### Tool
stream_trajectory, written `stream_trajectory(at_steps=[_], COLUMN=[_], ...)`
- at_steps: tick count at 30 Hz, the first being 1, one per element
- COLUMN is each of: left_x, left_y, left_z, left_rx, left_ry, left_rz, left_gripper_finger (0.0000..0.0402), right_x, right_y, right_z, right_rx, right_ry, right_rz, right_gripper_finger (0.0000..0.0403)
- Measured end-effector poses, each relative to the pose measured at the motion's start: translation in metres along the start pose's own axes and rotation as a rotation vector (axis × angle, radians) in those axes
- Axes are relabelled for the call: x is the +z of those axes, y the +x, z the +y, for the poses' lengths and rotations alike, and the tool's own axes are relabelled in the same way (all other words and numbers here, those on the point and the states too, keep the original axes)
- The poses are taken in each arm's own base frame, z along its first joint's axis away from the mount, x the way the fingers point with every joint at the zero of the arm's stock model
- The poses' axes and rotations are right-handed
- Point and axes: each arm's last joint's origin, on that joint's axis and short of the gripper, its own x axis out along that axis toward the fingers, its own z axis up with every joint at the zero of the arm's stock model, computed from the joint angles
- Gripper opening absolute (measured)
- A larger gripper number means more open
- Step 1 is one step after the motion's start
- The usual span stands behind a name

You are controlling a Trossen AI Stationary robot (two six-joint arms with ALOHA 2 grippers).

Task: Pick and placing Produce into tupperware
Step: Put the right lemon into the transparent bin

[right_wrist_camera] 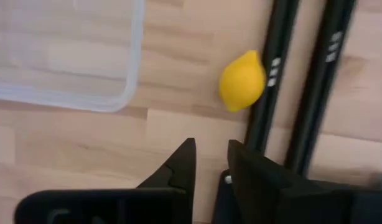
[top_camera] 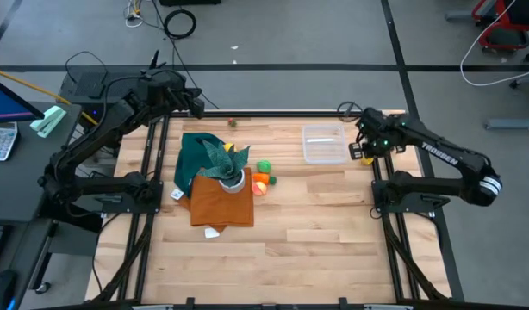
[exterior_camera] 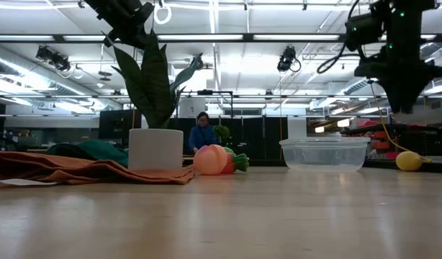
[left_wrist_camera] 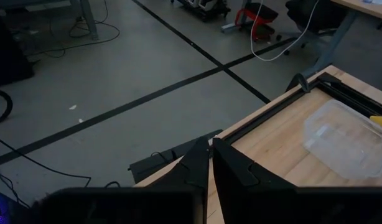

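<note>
The clear tupperware [top_camera: 325, 144] [exterior_camera: 324, 153] [right_wrist_camera: 66, 56] stands empty on the table's far right part. A yellow lemon [right_wrist_camera: 242, 81] [exterior_camera: 409, 160] lies on the wood to its right, against the black frame rail. A green piece [top_camera: 264, 166] and orange-red pieces [top_camera: 260, 182] [exterior_camera: 211, 160] lie mid-table beside the plant pot. My right gripper [right_wrist_camera: 211, 149] hovers above the table just right of the tupperware and near the lemon, its fingers a little apart and holding nothing. My left gripper [left_wrist_camera: 209, 152] hangs shut and empty over the table's far left edge.
A spiky plant in a white pot [top_camera: 231, 178] [exterior_camera: 155, 149] stands on an orange cloth [top_camera: 220, 203], with a dark green cloth [top_camera: 196, 153] behind it. Black frame rails [right_wrist_camera: 272, 74] run along the table's right side. Bare wood spans the near half. A person shows far off in the room [exterior_camera: 201, 134].
</note>
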Motion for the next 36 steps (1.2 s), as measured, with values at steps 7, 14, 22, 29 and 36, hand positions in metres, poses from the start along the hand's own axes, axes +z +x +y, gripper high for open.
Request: stream_trajectory(at_steps=[7,14,22,29,36], left_x=[0.000,0.000,0.000,-0.001,-0.001], left_y=[0.000,0.000,0.000,0.000,0.000], left_z=[0.000,0.000,0.000,0.000,0.000], left_rx=[0.000,0.000,0.000,0.000,0.000], left_ry=[0.000,0.006,0.009,0.009,0.009], left_rz=[0.000,0.001,0.002,0.005,0.006], left_gripper_finger=[0.0019,0.0020,0.0029,0.0018,0.0022], right_x=[-0.011,-0.010,-0.007,-0.002,0.005], right_y=[0.029,0.041,0.046,0.053,0.066], right_z=[0.001,0.000,0.000,0.002,0.007], right_rx=[-0.025,-0.058,-0.125,-0.202,-0.253], right_ry=[0.075,0.127,0.193,0.206,0.207], right_rz=[0.037,-0.027,-0.118,-0.124,-0.079], right_gripper_finger=[0.0141,0.0221,0.0277,0.0275,0.0274])
